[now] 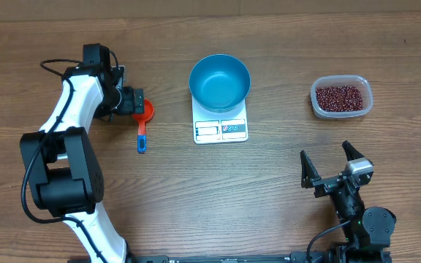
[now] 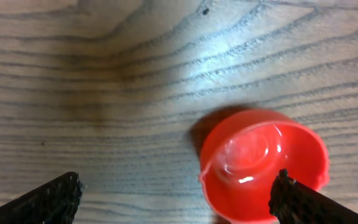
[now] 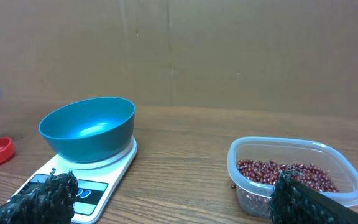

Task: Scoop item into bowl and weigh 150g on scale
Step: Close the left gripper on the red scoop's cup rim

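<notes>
- Hovering at frame left, left gripper (image 1: 134,101) gapes wide over the scoop (image 1: 147,111).
- Right gripper (image 1: 327,155), lower right, wide and empty; beans (image 1: 338,96) in tub (image 1: 370,93) above it, apart.
- Bowl (image 1: 220,82) sits on scale (image 1: 221,130), centre.

The table (image 1: 269,190) is matt wood with open grain. The bowl (image 3: 89,140) is smooth plastic with a soft sheen, and the scale (image 1: 221,130) is smooth white plastic. The tub (image 3: 234,168) is clear, glossy plastic, its beans (image 3: 278,172) smooth-skinned. The scoop (image 2: 263,165) is glossy red plastic. The pads (image 3: 42,199) look black and rough.
</notes>
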You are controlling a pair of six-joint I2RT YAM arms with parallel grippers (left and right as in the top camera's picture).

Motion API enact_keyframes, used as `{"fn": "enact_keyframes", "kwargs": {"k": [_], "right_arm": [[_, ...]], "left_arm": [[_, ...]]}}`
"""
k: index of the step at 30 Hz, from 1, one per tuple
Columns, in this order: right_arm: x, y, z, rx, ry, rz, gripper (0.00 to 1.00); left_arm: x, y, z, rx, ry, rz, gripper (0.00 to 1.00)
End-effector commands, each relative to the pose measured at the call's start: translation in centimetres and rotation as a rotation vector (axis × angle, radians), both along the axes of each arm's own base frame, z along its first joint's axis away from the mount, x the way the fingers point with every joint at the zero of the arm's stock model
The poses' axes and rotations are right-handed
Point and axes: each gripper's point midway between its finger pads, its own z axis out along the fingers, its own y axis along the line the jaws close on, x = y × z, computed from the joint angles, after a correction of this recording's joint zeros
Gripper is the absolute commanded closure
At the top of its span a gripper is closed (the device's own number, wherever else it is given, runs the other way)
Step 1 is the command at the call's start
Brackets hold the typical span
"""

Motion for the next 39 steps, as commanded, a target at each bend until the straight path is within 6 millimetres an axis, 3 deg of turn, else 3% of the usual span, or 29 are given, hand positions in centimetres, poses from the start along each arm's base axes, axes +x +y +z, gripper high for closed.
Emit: {"fn": "enact_keyframes", "kwargs": {"k": [1, 39], "right_arm": [[-0.05, 0.19, -0.13, -0.016, -0.01, 0.01, 0.0], [-0.05, 0.19, -0.13, -0.016, -0.01, 0.01, 0.0]], "left_arm": [[-0.97, 0.12, -1.72, 0.019, 0.032, -0.003, 0.01], [-0.54, 0.26, -1.94, 0.026, 0.009, 0.004, 0.01]]}}
